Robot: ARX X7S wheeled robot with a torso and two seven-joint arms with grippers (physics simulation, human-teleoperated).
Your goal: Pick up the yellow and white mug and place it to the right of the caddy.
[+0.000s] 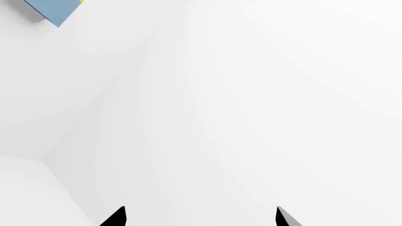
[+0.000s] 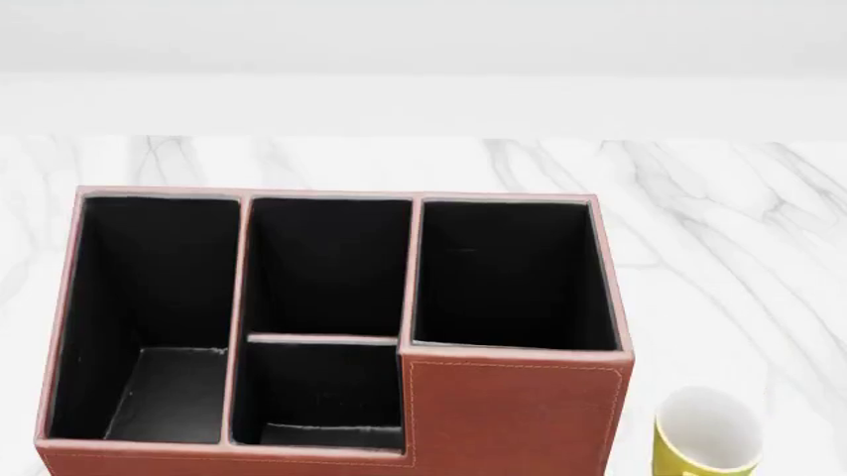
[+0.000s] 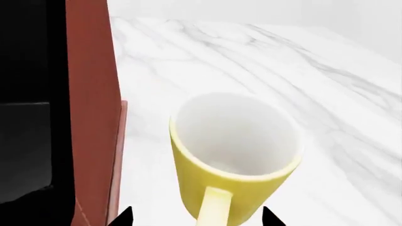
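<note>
The yellow and white mug (image 2: 708,432) stands upright just right of the caddy's (image 2: 510,416) front right corner, at the head view's lower edge. In the right wrist view the mug (image 3: 234,155) shows its white inside, with its yellow handle pointing back toward the camera. My right gripper (image 3: 197,217) is open, its two black fingertips (image 3: 125,217) spread either side of the handle with gaps to the mug. The caddy's reddish-brown wall (image 3: 94,117) rises close beside it. My left gripper (image 1: 199,217) is open with nothing between its tips, over plain white. Neither gripper shows in the head view.
The caddy and mug rest on a white marble tabletop (image 2: 741,228) that runs on to the right and behind. A white wall lies beyond the table's far edge. A blue block corner (image 1: 53,10) shows at the edge of the left wrist view.
</note>
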